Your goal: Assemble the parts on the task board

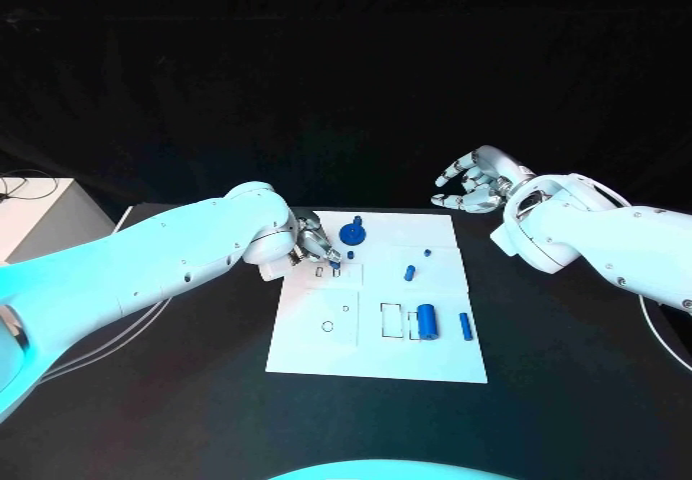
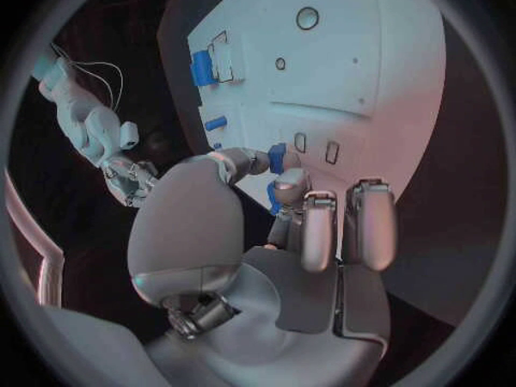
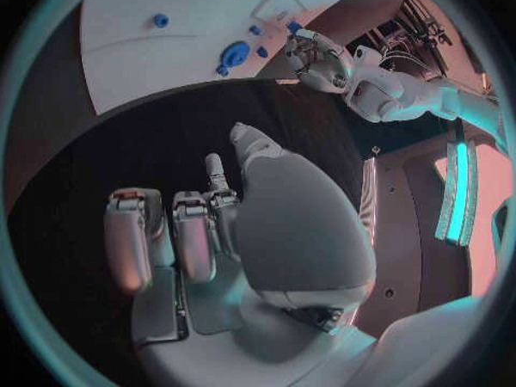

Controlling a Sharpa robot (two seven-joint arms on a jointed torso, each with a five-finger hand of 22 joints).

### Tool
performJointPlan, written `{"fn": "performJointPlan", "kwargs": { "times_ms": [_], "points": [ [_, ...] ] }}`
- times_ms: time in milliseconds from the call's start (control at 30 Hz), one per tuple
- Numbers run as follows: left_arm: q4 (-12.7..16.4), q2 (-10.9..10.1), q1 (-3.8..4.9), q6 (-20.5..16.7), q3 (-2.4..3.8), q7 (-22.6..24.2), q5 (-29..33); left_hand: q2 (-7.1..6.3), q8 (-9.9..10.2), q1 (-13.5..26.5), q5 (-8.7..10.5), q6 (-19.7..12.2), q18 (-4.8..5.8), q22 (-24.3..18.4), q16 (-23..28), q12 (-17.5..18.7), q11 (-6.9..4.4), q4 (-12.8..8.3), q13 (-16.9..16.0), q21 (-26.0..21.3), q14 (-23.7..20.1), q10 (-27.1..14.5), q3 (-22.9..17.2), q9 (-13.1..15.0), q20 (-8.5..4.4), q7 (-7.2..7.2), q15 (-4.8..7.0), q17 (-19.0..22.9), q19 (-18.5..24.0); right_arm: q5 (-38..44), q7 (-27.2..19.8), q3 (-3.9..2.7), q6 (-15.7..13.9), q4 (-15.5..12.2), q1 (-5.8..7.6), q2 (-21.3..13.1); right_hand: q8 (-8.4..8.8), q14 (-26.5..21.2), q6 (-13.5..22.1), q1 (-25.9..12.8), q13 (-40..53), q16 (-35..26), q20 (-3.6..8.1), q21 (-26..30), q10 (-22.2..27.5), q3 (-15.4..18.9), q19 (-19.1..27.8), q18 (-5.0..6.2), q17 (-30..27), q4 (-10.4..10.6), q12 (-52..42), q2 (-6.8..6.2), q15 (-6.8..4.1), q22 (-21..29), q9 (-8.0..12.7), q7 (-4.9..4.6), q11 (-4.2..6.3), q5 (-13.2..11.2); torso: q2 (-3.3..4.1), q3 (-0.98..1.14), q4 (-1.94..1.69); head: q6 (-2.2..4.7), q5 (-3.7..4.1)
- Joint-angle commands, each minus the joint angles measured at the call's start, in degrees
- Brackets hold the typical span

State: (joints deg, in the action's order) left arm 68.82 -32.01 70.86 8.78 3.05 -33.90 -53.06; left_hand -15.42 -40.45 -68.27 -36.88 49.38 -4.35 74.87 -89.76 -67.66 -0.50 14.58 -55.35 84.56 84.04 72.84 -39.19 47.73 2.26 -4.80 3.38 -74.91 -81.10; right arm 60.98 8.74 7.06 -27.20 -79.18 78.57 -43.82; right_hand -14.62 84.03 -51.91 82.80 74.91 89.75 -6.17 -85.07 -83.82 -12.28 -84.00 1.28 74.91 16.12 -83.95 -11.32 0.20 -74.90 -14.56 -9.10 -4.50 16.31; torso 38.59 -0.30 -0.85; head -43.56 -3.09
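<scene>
Head view: the left hand [image 1: 313, 247] pinches a small blue part [image 1: 335, 264] at the task board [image 1: 378, 360]'s left edge; the right hand [image 1: 479, 180] hovers empty, fingers loosely spread, beyond the far right corner.

Left wrist view: the part [image 2: 278, 157] seems upright between the fingertips [image 2: 288, 181], held above the board.

Right wrist view: fingers [image 3: 193, 232] half-curled, holding nothing.

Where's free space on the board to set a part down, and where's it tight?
Free: the near left of the task board, in front of the small round hole, and the near strip below the large blue cylinder. Tight: the far left corner, where the left hand works beside the blue gear-like part.
</scene>
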Motion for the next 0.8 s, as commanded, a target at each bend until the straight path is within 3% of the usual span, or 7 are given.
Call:
{"fn": "performJointPlan", "kwargs": {
  "times_ms": [33,300,600,800],
  "points": [
    [0.7,-0.3,0.07,-0.8,0.04,0.6,-2.0,-0.01,0.2,0.6,-0.33,1.1,1.03,0.0,-0.2,-0.4,-0.01,-13.0,-0.1,0.2,6.0,0.4,-12.5,1.1,-0.09,0.79,0.53,-15.1,-0.2,0.3,-0.1,-0.02,0.7,-0.1,-0.08,-0.1,-0.22,6.0,0.2,-0.4,9.7,0.2,0.39,0.2,0.0,-0.3,-3.9,0.14,15.1,0.2,0.2,-0.13,-0.11,-10.6,-0.1,-0.15,0.05,0.1,-0.06,0.03,-0.15,-0.21,-0.09],
    [2.0,-0.3,0.02,-2.7,-0.29,0.5,-6.0,-0.08,0.2,0.7,-0.56,1.2,1.04,0.1,-0.2,-0.3,-0.05,-13.2,0.0,0.2,6.0,0.4,-12.5,1.2,-0.12,0.83,0.57,-15.1,-0.3,0.3,-0.1,-0.02,0.7,-0.1,-0.19,-0.2,-0.21,6.0,0.3,-0.4,9.7,0.2,0.39,0.3,0.1,-0.3,-3.9,0.15,15.1,0.2,0.2,-0.16,-0.11,-10.6,-0.1,-0.16,0.05,0.1,0.06,-0.02,0.04,-0.35,-0.51],
    [3.2,-0.2,-0.43,-7.4,-1.63,1.5,-8.6,-0.09,0.2,0.7,-0.64,1.3,1.09,0.3,-0.2,-0.4,-0.07,-13.2,-0.2,0.3,6.0,0.5,-12.5,1.2,-0.15,0.85,0.58,-15.1,-0.4,0.4,-0.2,-0.02,0.5,-0.1,-0.25,-0.2,-0.21,6.0,0.3,-0.4,9.7,0.2,0.39,0.3,0.1,-0.3,-3.9,0.15,15.1,0.2,0.2,-0.16,-0.11,-10.6,-0.1,-0.16,0.05,0.1,0.12,-0.06,0.09,-0.6,-0.53],
    [3.7,-0.1,-0.83,-8.3,-2.11,1.8,-10.0,-0.12,0.2,0.7,-0.71,1.3,1.1,0.4,-0.2,-0.5,-0.09,-13.3,-0.2,0.3,6.0,0.6,-12.5,1.3,-0.18,0.87,0.59,-15.1,-0.5,0.5,-0.2,-0.02,0.4,-0.1,-0.27,-0.2,-0.21,6.0,0.3,-0.4,9.7,0.2,0.39,0.3,0.1,-0.3,-3.9,0.15,15.1,0.2,0.2,-0.16,-0.11,-10.6,-0.1,-0.16,0.05,0.1,0.11,-0.03,0.07,-0.79,-0.53]
  ]
}}
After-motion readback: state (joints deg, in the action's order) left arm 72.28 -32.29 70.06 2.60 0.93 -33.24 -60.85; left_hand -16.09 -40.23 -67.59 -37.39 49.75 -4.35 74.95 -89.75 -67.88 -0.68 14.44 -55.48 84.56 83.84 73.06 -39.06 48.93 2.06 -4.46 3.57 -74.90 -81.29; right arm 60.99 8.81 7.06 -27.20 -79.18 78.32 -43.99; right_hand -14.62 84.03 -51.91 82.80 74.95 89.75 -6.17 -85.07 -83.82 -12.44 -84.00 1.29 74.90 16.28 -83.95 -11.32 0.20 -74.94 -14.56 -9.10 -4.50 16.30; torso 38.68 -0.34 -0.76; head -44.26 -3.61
